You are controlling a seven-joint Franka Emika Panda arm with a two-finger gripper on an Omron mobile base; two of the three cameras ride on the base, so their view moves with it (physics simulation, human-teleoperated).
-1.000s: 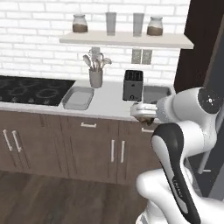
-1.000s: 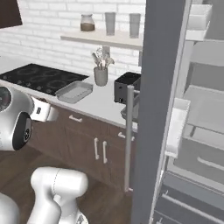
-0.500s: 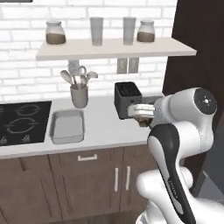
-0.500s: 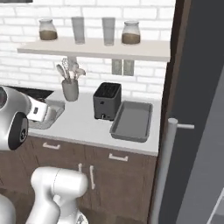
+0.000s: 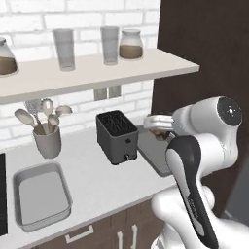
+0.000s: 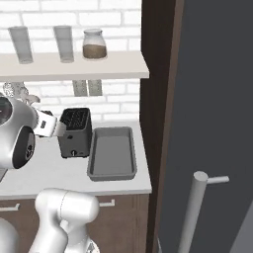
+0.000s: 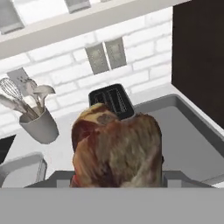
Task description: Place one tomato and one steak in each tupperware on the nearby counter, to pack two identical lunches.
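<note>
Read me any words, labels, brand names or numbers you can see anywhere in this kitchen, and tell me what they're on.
None: no readable text anywhere.
The jars on the shelf carry no labels.
The toaster shows a small knob, no brand.
The wall plates are blank.
The steak and trays are unmarked.
</note>
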